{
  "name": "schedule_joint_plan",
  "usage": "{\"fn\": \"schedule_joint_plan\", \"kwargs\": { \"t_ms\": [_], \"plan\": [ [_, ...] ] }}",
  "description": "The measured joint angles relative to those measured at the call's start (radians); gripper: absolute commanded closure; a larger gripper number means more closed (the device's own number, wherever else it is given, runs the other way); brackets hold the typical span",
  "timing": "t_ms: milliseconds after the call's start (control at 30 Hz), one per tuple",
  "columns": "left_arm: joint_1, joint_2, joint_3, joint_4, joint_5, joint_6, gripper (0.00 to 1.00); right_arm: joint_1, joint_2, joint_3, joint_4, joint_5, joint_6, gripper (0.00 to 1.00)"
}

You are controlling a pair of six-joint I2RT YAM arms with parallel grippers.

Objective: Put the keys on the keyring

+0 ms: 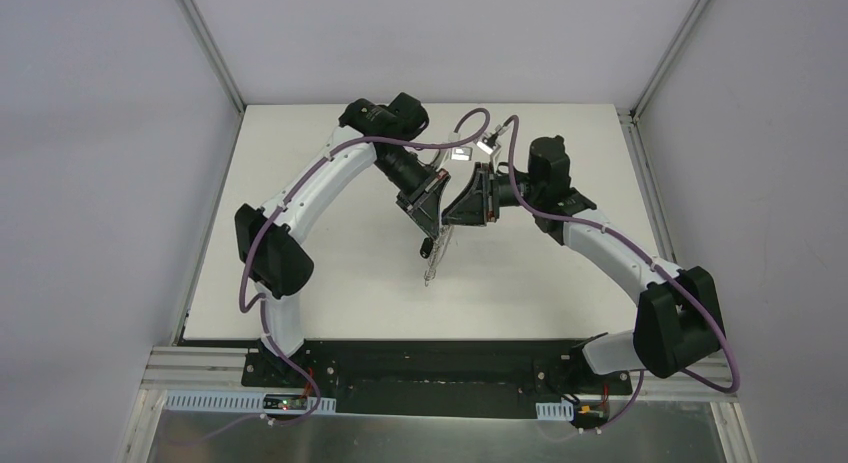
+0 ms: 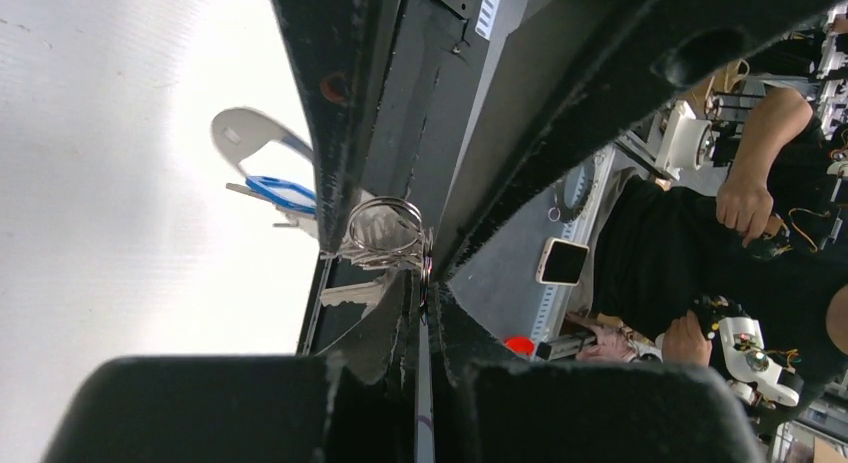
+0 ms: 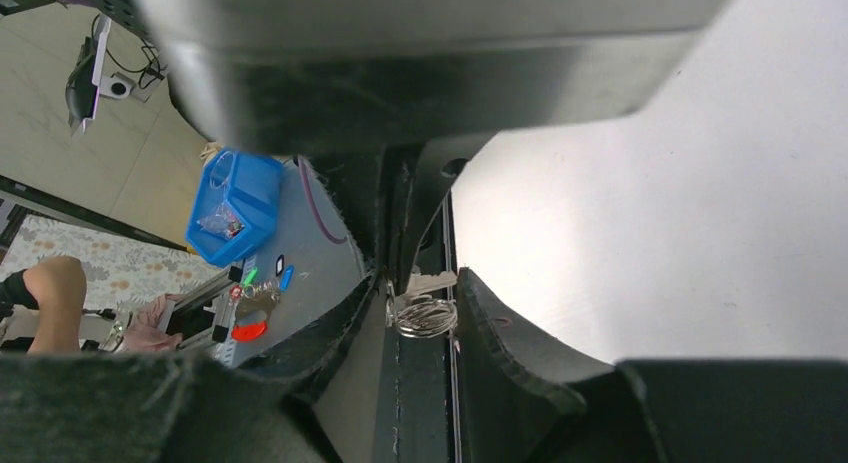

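My two grippers meet above the middle of the table. The left gripper (image 1: 432,215) (image 2: 428,283) is shut on the thin edge of the pale keyring (image 2: 424,383), which hangs below it (image 1: 436,255). Coiled metal clips (image 2: 385,233) (image 3: 425,316) bunch at the fingertips. A key with a blue tag (image 2: 283,193) hangs beyond them, and a black key head (image 1: 426,248) dangles beside the loop. The right gripper (image 1: 462,211) (image 3: 425,293) stands open, its fingers on either side of the clips and a silver key blade (image 3: 432,281).
Two small bright pieces (image 1: 462,153) (image 1: 488,143) are fixed to the arms behind the grippers. Off the table, a blue bin (image 3: 235,203) and a bunch of spare tagged keys (image 3: 255,283) sit on a grey bench.
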Motion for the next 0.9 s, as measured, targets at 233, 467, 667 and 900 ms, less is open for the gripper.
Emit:
{"fn": "schedule_joint_plan", "kwargs": {
  "t_ms": [233, 467, 667, 900],
  "plan": [
    [0.001, 0.014, 0.005, -0.001, -0.018, 0.009, 1.00, 0.010, -0.002, 0.003, -0.015, -0.022, -0.015, 0.70],
    [0.001, 0.014, 0.006, -0.001, -0.023, 0.016, 1.00, 0.016, -0.003, 0.005, -0.043, -0.032, -0.042, 0.73],
    [0.001, 0.014, 0.006, -0.004, -0.024, 0.017, 1.00, 0.021, -0.003, 0.016, -0.092, -0.023, -0.095, 0.78],
    [0.001, 0.014, 0.006, -0.003, -0.033, 0.016, 1.00, 0.028, -0.003, 0.026, -0.117, -0.011, -0.123, 0.87]
  ]
}}
